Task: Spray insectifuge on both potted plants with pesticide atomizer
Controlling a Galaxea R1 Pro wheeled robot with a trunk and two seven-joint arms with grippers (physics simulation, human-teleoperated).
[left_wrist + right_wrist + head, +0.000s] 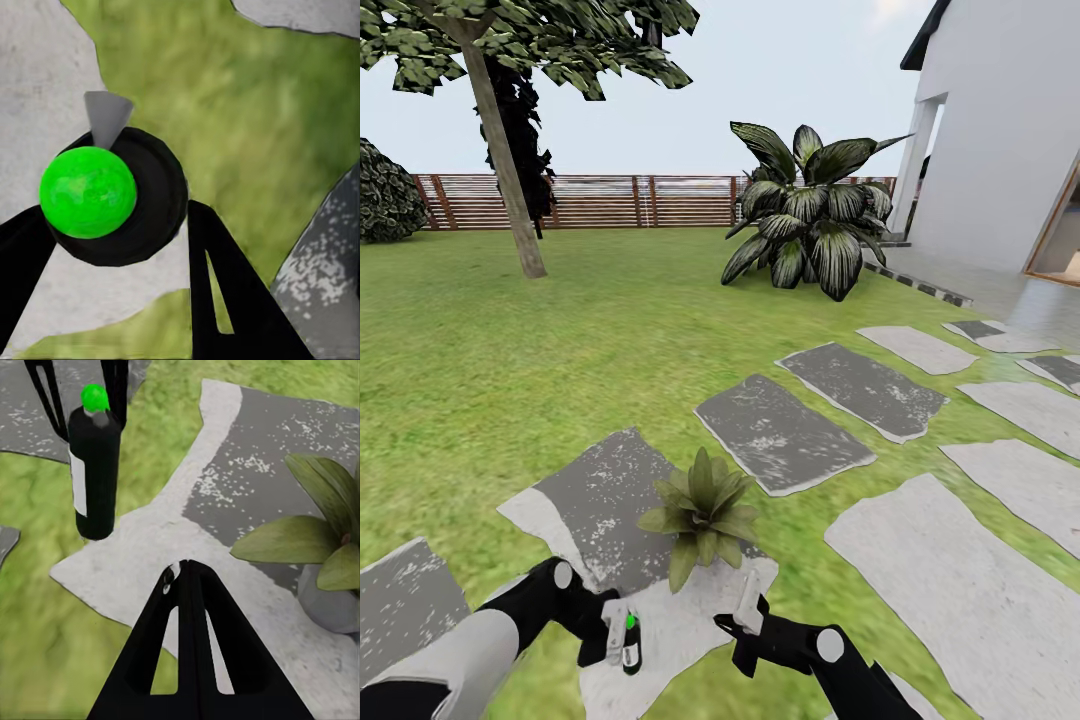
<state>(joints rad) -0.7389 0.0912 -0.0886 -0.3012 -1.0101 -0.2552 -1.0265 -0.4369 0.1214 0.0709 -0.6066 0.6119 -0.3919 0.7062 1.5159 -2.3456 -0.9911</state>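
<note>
Pinching the pesticide atomizer (pixel 631 641) upright in the left gripper (pixel 622 640), nozzle pointing right, not toward the potted plant (pixel 703 510) just ahead; right gripper (pixel 182 572) pressed together, idle alongside.

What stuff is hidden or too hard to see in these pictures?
- Potted plant: head view, leaves hide its pot.
- Same plant, right wrist view: cut off by the edge.
- Atomizer label: too blurry to read.
- Atomizer body, left wrist view: hidden under its green top.
- Fence: partly behind shrub.

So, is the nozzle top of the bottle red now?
No, the bottle held in the left hand has a bright green top.
</note>
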